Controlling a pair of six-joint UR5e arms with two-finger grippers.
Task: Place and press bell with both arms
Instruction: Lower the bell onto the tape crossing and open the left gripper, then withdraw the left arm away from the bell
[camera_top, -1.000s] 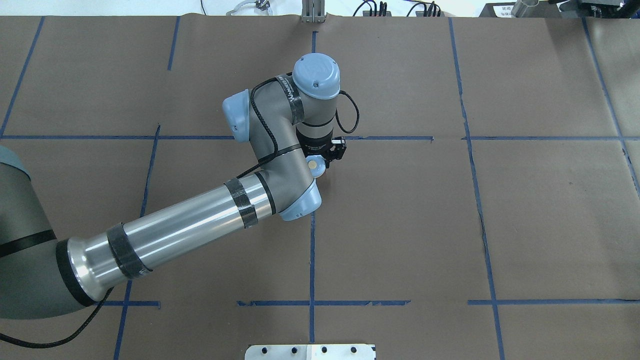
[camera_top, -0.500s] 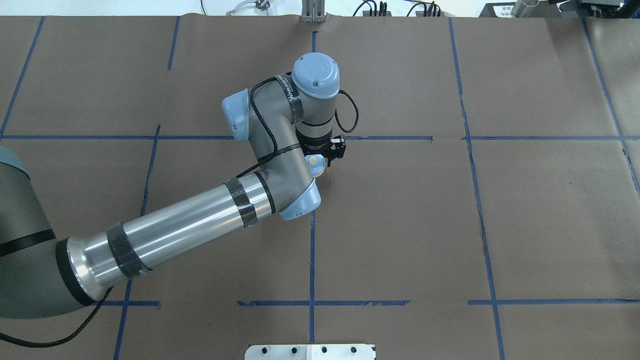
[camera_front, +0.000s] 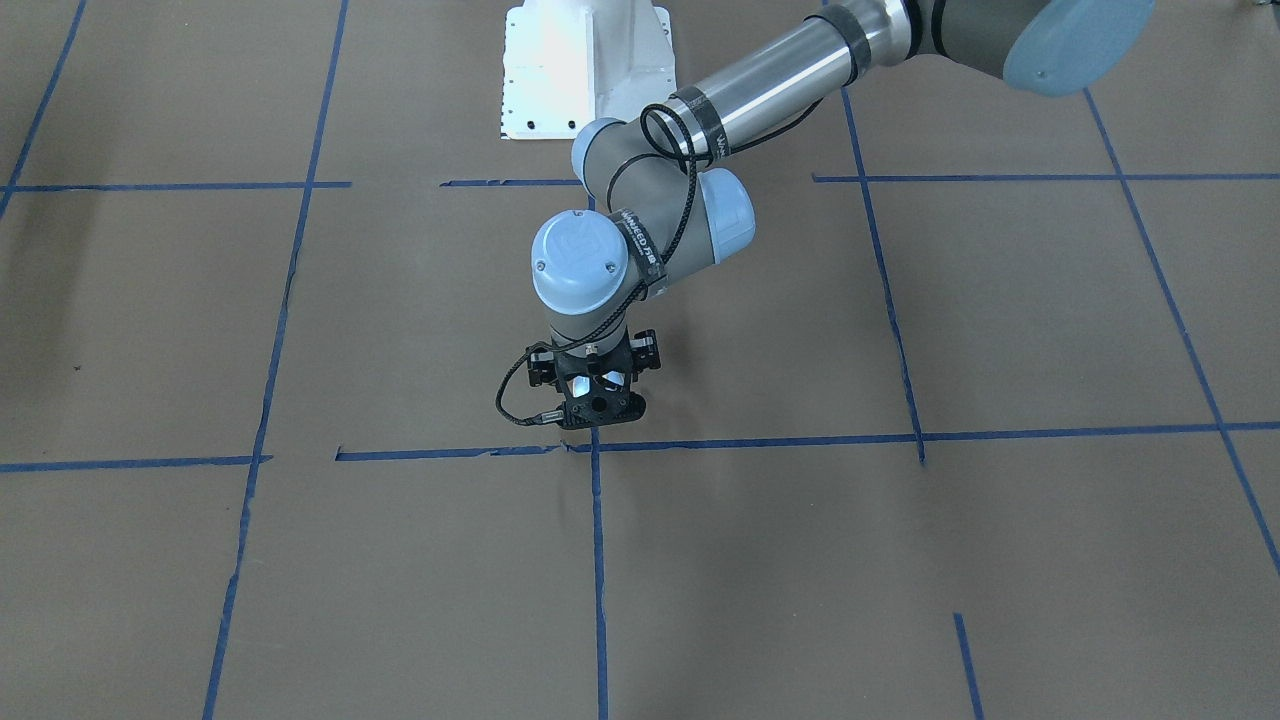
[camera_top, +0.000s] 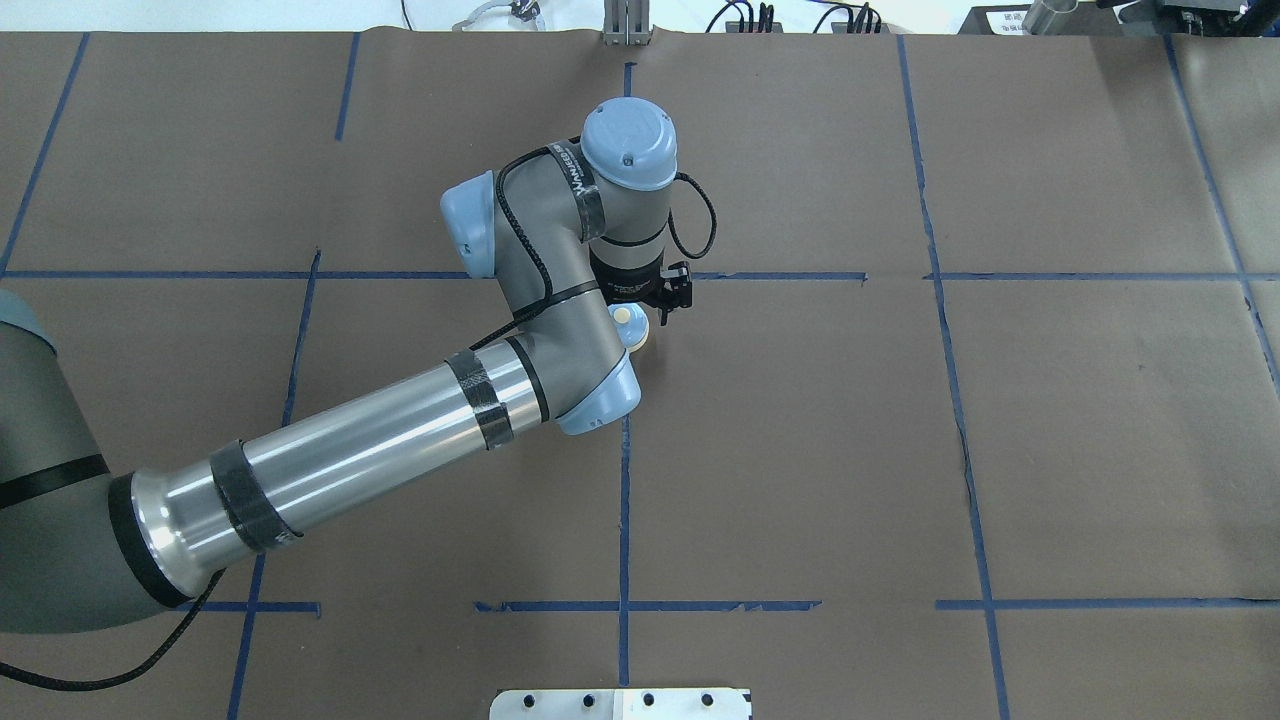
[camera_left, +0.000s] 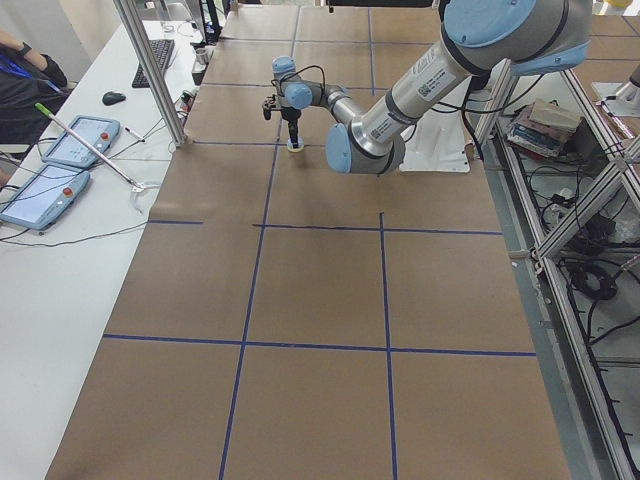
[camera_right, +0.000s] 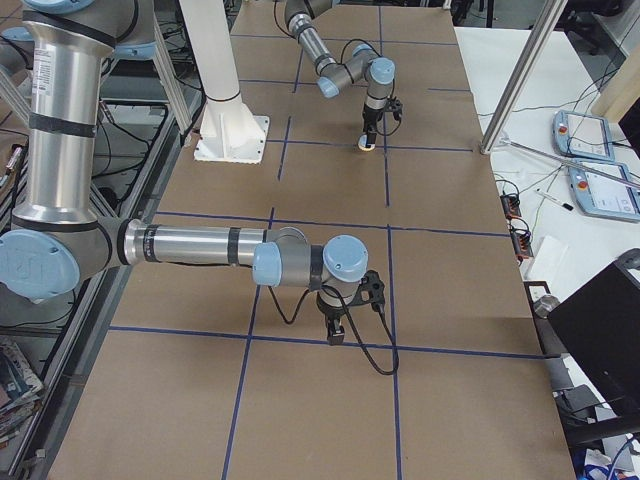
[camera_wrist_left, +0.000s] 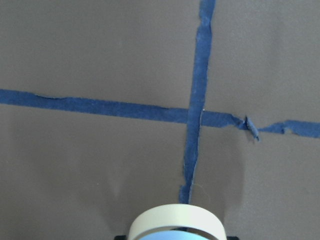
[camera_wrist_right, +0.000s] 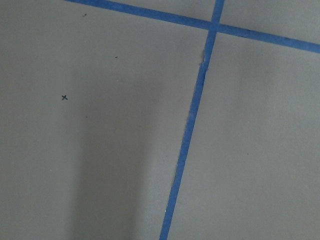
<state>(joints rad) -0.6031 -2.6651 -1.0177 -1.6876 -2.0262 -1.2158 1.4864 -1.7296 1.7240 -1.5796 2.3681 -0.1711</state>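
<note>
The light-blue bell (camera_top: 630, 328) with its cream button sits on the table, just under my open left gripper near a blue tape crossing. The fingers are mostly hidden by the wrist. In the left wrist view the bell's cream base ring (camera_wrist_left: 175, 222) fills the bottom edge, with the tape crossing (camera_wrist_left: 197, 116) ahead of it. The side views show the bell (camera_left: 295, 148) (camera_right: 367, 146) low at the table under the left gripper. My right gripper (camera_right: 335, 332) hangs high over the table's right end. It shows in the exterior right view, but I cannot tell its state.
The table is covered in brown paper (camera_top: 800, 450) with a blue tape grid. The white pedestal (camera_front: 585, 70) stands at the robot's edge. A metal post (camera_left: 150, 70) and tablets (camera_left: 60, 160) stand on the operators' side. A small x mark (camera_wrist_right: 64, 97) lies under the right wrist.
My left wrist and the bell have shifted slightly toward the far side of the table. The gripper has let go of the bell.
</note>
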